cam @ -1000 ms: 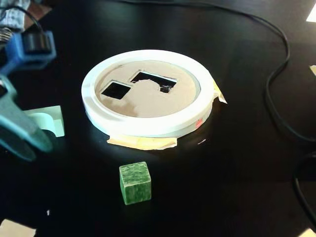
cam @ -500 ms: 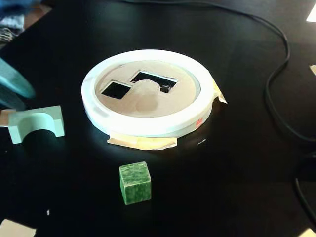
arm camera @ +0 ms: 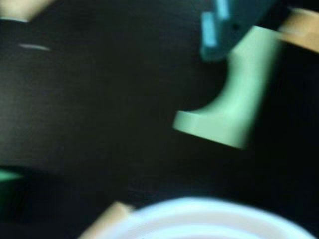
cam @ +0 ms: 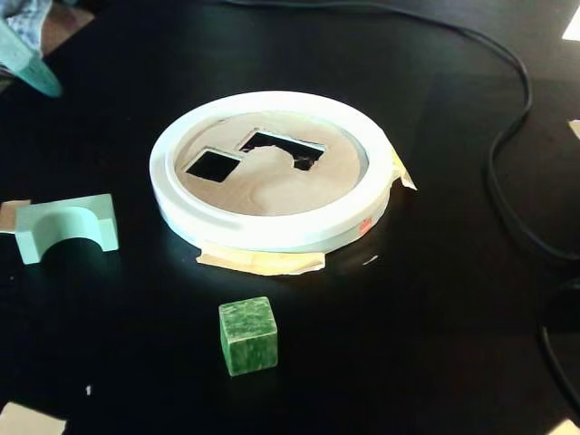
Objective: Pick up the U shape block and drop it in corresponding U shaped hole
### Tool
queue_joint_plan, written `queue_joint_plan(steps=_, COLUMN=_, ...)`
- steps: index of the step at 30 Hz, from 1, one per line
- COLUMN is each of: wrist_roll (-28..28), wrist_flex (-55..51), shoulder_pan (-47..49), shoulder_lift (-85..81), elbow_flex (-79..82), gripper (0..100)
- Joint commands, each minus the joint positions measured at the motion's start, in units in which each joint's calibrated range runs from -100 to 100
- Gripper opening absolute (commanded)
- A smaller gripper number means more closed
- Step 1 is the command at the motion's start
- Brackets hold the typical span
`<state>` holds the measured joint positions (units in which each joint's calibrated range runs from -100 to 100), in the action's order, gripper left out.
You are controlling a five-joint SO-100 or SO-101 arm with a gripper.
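Observation:
The U shape block (cam: 65, 227), pale mint green, stands free on the black table at the left of the fixed view, arch facing down. The motion-blurred wrist view shows the U shape block (arm camera: 234, 107) at right, just below a teal finger (arm camera: 219, 30). Only a teal tip of my gripper (cam: 27, 56) shows in the fixed view, at the top left corner, well above and apart from the block. Whether the jaws are open is not visible. The U shaped hole (cam: 281, 147) lies in the tan disc with the thick white rim (cam: 272, 231), in the middle of the table.
A square cutout (cam: 213, 165) sits beside the U shaped hole. A dark green cube (cam: 247, 335) stands in front of the disc. Tan tape (cam: 263, 263) sticks out under the rim. Black cables (cam: 507, 136) run along the right side.
My gripper has pulled back from beside the block to the top left corner of the fixed view. The block is uncovered and stays on the table.

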<state>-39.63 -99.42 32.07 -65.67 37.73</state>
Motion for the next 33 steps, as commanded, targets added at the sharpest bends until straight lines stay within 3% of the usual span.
queue_joint_plan(steps=1, wrist_roll=-12.41, wrist_flex=-0.58, shoulder_pan=14.87, shoulder_lift=2.39, elbow_flex=-4.39, gripper=69)
queue_joint_plan(steps=9, wrist_roll=-13.97, wrist_flex=0.82, shoulder_pan=17.12, shoulder_lift=2.30, elbow_flex=15.19, gripper=69)
queue_joint_plan(steps=18, wrist_roll=-13.43, wrist_flex=32.23, shoulder_pan=14.25, shoulder_lift=2.39, elbow_flex=38.69, gripper=70)
queue_joint_plan(steps=23, wrist_roll=-13.38, wrist_flex=35.44, shoulder_pan=9.38, shoulder_lift=2.39, elbow_flex=44.15, gripper=69)
queue_joint_plan(steps=33, wrist_roll=-13.38, wrist_flex=35.44, shoulder_pan=9.26, shoulder_lift=2.39, elbow_flex=44.97, gripper=68)
